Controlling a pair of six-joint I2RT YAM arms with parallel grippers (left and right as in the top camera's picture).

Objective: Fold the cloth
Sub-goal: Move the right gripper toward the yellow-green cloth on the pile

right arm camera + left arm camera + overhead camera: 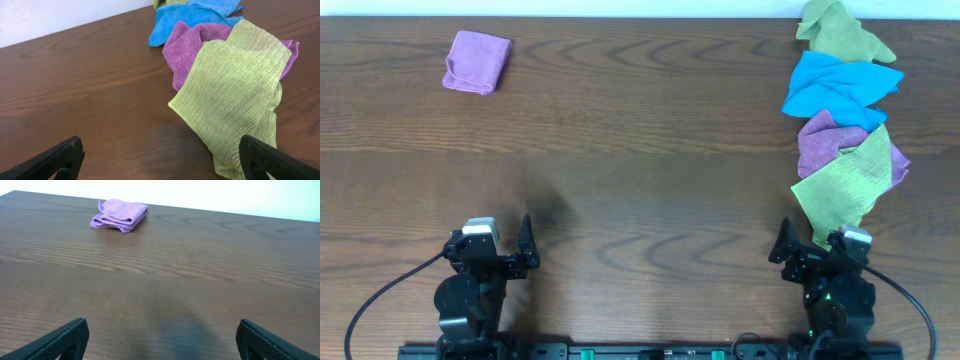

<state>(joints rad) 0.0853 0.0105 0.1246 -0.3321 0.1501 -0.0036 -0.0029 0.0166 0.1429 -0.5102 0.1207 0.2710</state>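
The cloth [843, 186] is a bright lime yellow-green square lying rumpled at the right of the table, partly over a purple cloth [822, 139]. In the right wrist view the cloth [235, 95] fills the right half, and its near corner reaches my right-hand fingertip [272, 160]. My right gripper [820, 246] [160, 160] stands open over the cloth's near corner, with cloth in view at the right of the gap between its fingers. At the lower left my left gripper [490, 246] [162, 340] is open over bare table, holding nothing.
A blue cloth [840, 88] and a duller olive-green cloth [840, 30] lie behind the purple one at the far right. A folded purple cloth [477, 62] [120, 215] sits at the far left. The dark wooden table [650, 150] spans the view.
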